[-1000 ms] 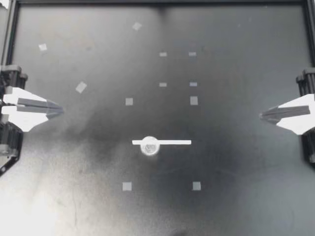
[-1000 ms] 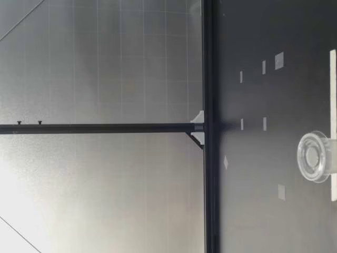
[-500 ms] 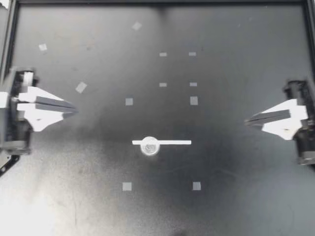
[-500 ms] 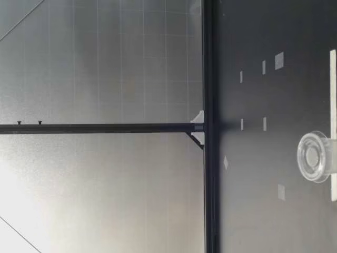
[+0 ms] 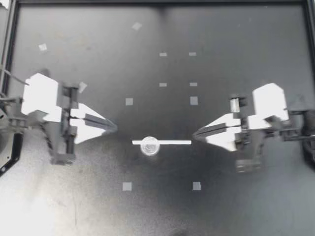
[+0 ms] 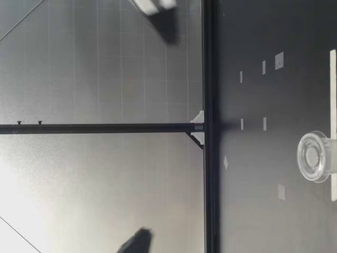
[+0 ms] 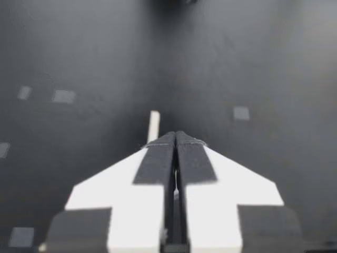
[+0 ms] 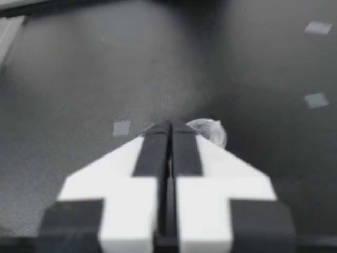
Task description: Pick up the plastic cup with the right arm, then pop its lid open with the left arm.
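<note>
A small clear round dish (image 5: 149, 146) lies on the black table, touching a thin white strip (image 5: 167, 142). My left gripper (image 5: 115, 127) points at it from the side, a short way off, fingers pressed together and holding nothing. My right gripper (image 5: 194, 133) hovers at the strip's other end, barely open and empty. In the left wrist view the shut gripper (image 7: 175, 135) has the strip (image 7: 154, 125) just ahead. In the right wrist view the gripper (image 8: 170, 124) is barely open, with the dish (image 8: 210, 129) just beyond its tips. The low view shows the dish (image 6: 314, 156) beside the strip (image 6: 333, 124).
Small grey tape squares dot the table, such as two (image 5: 127, 186) (image 5: 196, 186) nearer the front and one (image 5: 129, 101) behind the strip. A black frame rail (image 5: 10, 39) borders the table. Dark arm parts (image 6: 138, 242) hang high above the table in the low view.
Both arms have swung in from the table's sides toward the middle, their tips now close to the strip's ends. The dish and strip have not moved.
</note>
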Tool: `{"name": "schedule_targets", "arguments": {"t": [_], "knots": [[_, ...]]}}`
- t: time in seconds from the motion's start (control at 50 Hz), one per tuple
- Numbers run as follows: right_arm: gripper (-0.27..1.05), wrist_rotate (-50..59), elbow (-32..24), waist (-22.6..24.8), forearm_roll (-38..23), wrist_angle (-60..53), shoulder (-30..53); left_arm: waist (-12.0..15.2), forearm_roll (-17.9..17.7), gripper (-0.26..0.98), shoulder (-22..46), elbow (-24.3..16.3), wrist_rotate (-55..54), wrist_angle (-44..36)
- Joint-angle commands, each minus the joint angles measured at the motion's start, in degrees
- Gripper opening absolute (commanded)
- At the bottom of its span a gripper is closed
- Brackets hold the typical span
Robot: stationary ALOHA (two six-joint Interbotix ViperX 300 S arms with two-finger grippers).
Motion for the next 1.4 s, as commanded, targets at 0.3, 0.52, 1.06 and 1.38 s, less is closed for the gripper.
{"name": "schedule_targets", "arguments": {"t": [0.3, 0.52, 1.06, 1.38], "knots": [[0.47, 0.7, -8.2, 1.7, -0.8, -1.0, 12.1, -2.3, -0.2, -0.01, 13.6, -5.3, -2.7, -1.8], [0.51, 3.0, -10.0, 1.7, -0.7, -1.0, 15.8, -2.4, -0.2, -0.01, 20.5, -7.4, -2.9, -2.3], [0.57, 4.5, -15.1, 1.8, -0.7, -0.4, 24.3, -2.4, -0.1, -0.01, 25.6, -8.6, -1.8, -4.2], [0.67, 4.5, -15.1, 1.8, -0.3, 1.0, 25.0, -1.2, -0.1, -0.01, 28.4, -9.3, -1.8, -5.9]]}}
